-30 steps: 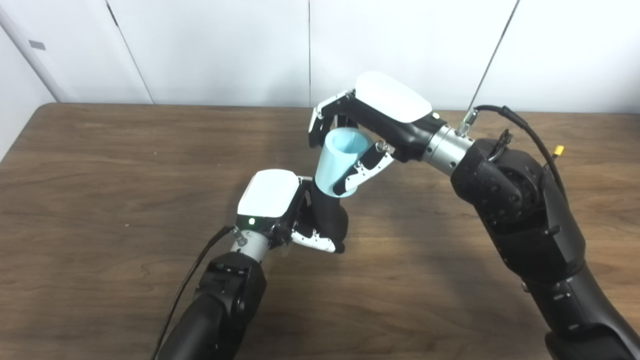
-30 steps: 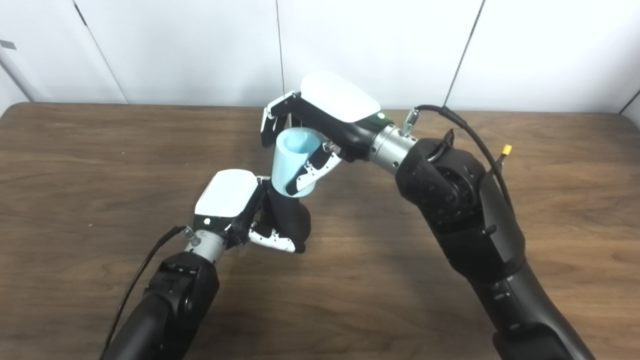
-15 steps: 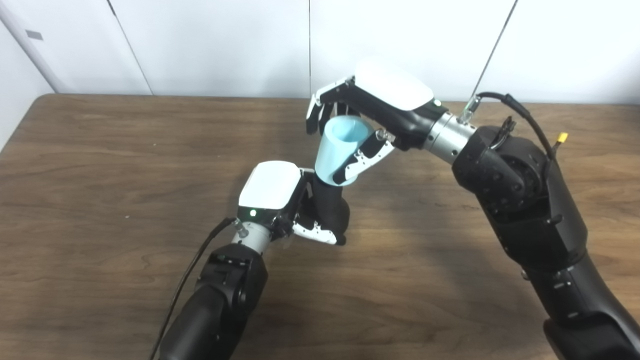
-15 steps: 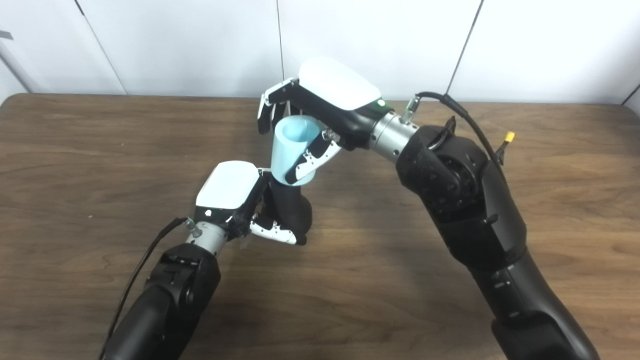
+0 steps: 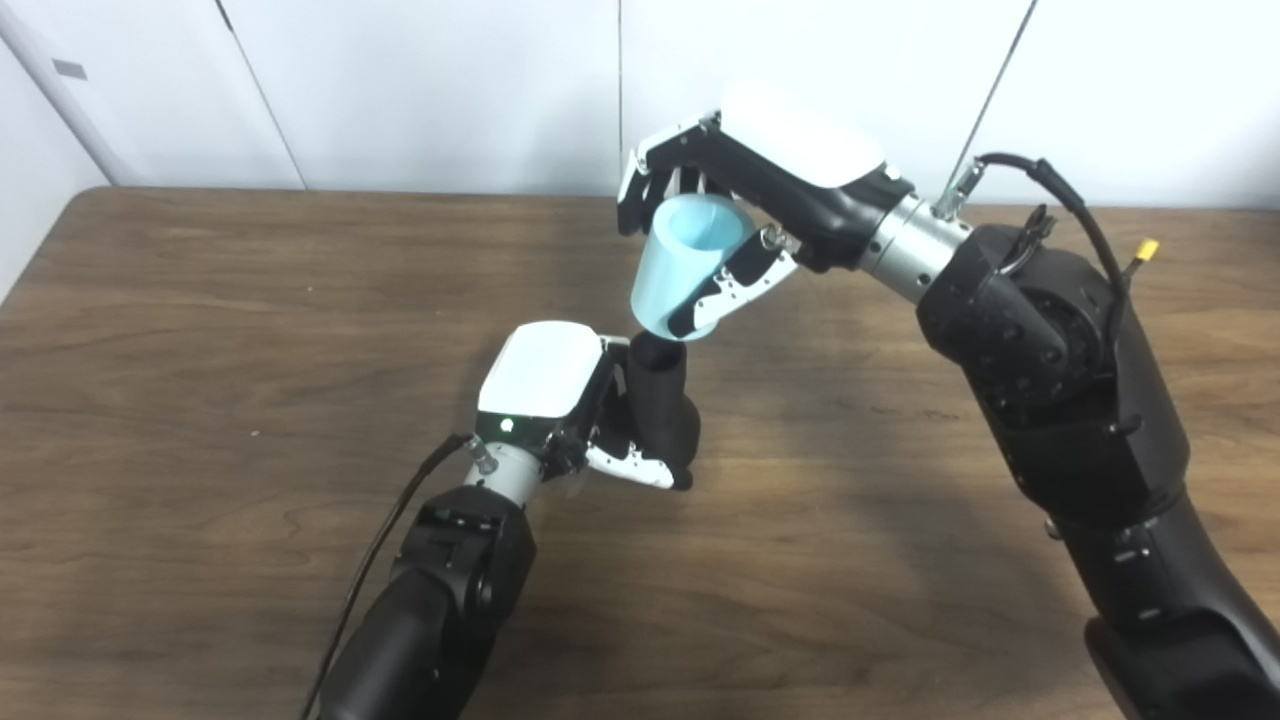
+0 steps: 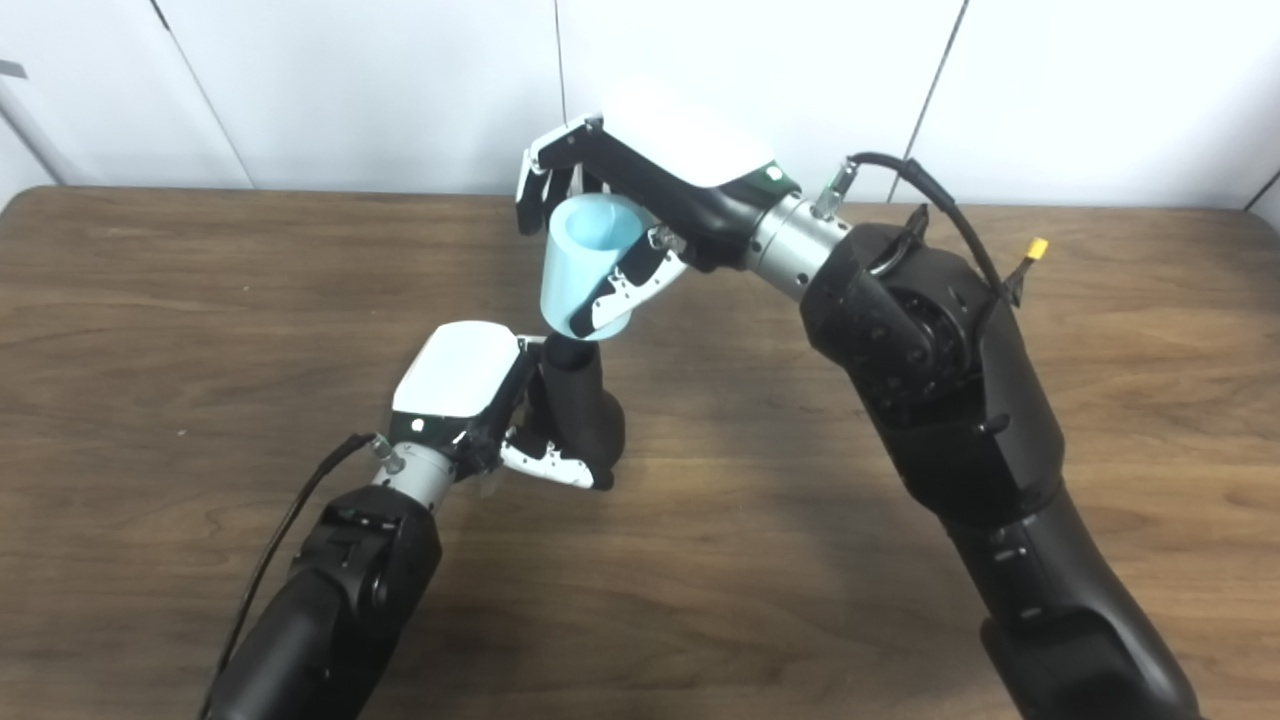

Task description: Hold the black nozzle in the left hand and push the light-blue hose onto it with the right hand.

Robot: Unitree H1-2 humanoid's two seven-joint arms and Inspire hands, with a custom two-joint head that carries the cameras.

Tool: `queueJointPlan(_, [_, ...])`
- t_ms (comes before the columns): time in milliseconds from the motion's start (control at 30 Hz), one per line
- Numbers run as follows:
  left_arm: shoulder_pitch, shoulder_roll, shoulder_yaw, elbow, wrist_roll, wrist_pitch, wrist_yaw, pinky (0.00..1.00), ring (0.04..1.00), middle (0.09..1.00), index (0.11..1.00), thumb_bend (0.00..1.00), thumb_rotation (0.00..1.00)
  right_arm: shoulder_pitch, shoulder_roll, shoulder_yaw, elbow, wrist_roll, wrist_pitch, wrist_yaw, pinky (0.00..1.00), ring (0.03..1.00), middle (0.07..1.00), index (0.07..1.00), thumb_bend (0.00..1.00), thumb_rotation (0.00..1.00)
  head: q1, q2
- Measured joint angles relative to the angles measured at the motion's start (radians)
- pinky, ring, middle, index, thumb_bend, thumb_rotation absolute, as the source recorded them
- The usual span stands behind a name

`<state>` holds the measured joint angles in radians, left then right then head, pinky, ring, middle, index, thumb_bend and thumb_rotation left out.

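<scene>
My left hand (image 5: 570, 405) is shut on the black nozzle (image 5: 658, 405), holding it upright near the middle of the table, its top end pointing up. Just above it my right hand (image 5: 745, 215) is shut on the light-blue hose (image 5: 680, 265), a short wide tube tilted a little with its open end facing up. The hose's lower rim sits right at the nozzle's top; I cannot tell if they still overlap. In the right eye view the hose (image 6: 585, 265) hangs over the nozzle (image 6: 580, 400) the same way.
A brown wooden table (image 5: 200, 330) spreads out on all sides, with a white panelled wall (image 5: 420, 90) behind its far edge. The right arm's black cable (image 5: 1060, 200) loops above the forearm.
My right hand has lifted the hose up off the nozzle, so more of the black nozzle shows. The left hand has stayed in place. The camera tilted slightly between the earliest frame and now.
</scene>
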<state>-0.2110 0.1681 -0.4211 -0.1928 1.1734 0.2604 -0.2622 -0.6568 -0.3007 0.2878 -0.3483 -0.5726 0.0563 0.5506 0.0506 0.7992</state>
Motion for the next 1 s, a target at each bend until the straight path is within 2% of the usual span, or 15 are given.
queueJointPlan(133, [0.000, -0.001, 0.000, 0.000, 0.000, 0.000, -0.001, 0.40, 0.498, 0.478, 0.487, 0.52, 0.00, 0.000, 0.000, 0.006, 0.000, -0.002, 0.007, 0.002, 0.25, 0.336, 0.469, 0.533, 0.51, 0.00, 0.000, 0.000])
queueJointPlan(367, [0.000, 0.000, 0.000, 0.000, 0.000, 0.000, -0.002, 0.40, 0.496, 0.476, 0.488, 0.52, 0.00, 0.001, 0.000, 0.014, 0.000, -0.001, 0.009, 0.005, 0.25, 0.349, 0.488, 0.524, 0.51, 0.00, -0.002, 0.003])
queueJointPlan(533, [0.000, -0.001, 0.001, -0.001, -0.001, 0.000, -0.005, 0.40, 0.498, 0.469, 0.491, 0.52, 0.00, 0.003, 0.000, 0.024, 0.001, 0.003, 0.007, 0.005, 0.26, 0.328, 0.456, 0.541, 0.51, 0.00, -0.002, 0.006])
queueJointPlan(1000, [-0.001, -0.002, 0.001, -0.006, 0.000, 0.000, -0.013, 0.40, 0.496, 0.471, 0.489, 0.52, 0.00, 0.007, 0.000, 0.048, 0.016, 0.013, 0.005, 0.006, 0.29, 0.347, 0.479, 0.531, 0.51, 0.00, 0.000, 0.008])
